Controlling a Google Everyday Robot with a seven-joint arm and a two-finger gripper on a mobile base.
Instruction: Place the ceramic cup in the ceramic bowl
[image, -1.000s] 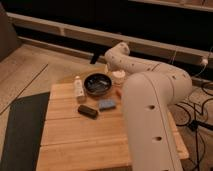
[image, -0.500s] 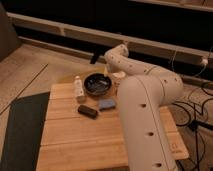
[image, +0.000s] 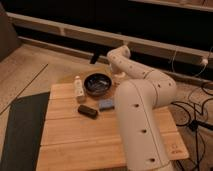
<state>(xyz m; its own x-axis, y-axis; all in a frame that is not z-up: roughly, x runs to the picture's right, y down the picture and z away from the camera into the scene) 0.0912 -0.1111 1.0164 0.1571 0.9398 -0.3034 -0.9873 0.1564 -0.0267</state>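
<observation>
gripper (image: 119, 69) low behind round glossy dark-brown ceramic bowl (image: 86, 83), right side | at small cream-white ceramic cup (image: 120, 76), prob. for pickup | grip state: can't make out | cup outside bowl, just beside rim

The worktop (image: 75, 135) was pale planked wood with a matt finish. On it the ceramic bowl (image: 97, 83) showed a dark, glossy glaze, while a white bottle (image: 78, 89) looked smooth, a black block (image: 87, 111) matt and a blue-grey pad (image: 106, 104) dull. The arm (image: 142, 107) wore a smooth, faintly shiny white shell that looked like plastic, and it largely hid the gripper (image: 118, 74) at the worktop's far edge, just right of the bowl.
</observation>
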